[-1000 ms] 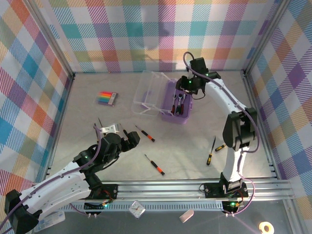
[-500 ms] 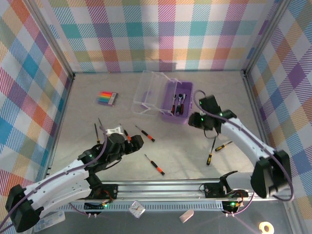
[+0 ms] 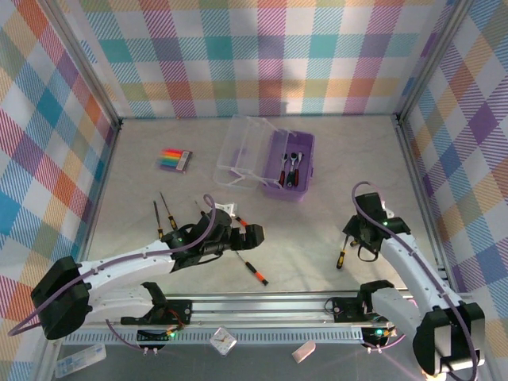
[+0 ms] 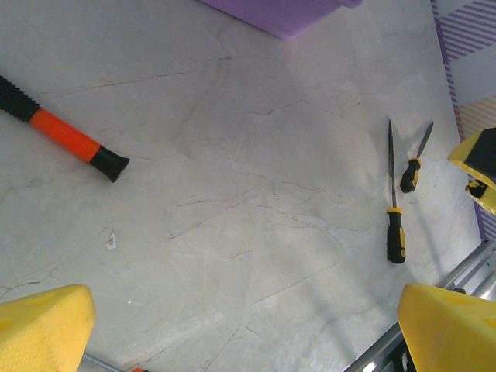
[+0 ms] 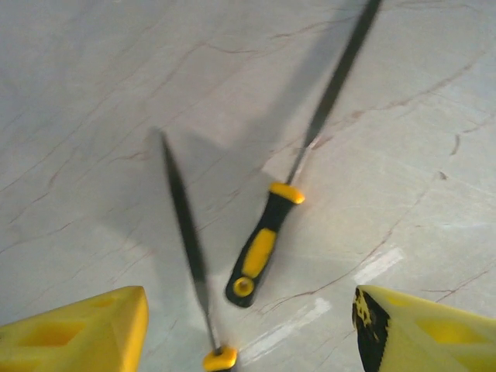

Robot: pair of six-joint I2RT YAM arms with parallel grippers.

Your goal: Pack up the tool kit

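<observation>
Right gripper [image 5: 249,329], jaws apart, over a yellow-handled screwdriver [image 5: 260,252]; left gripper [image 4: 248,329], jaws wide apart, near an orange-handled screwdriver [image 4: 66,132].

No lettering, brand, number or sign can be read on anything here. The flat rainbow-striped pack [image 3: 174,159], at ten o'clock in the overhead view, is too small to show any print. The same goes for the small rectangular purple plastic box [image 3: 289,193] near twelve o'clock.

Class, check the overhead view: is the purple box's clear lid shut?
No, the clear lid lies swung open left of the purple box, with ratchet wrenches exposed inside.
</observation>
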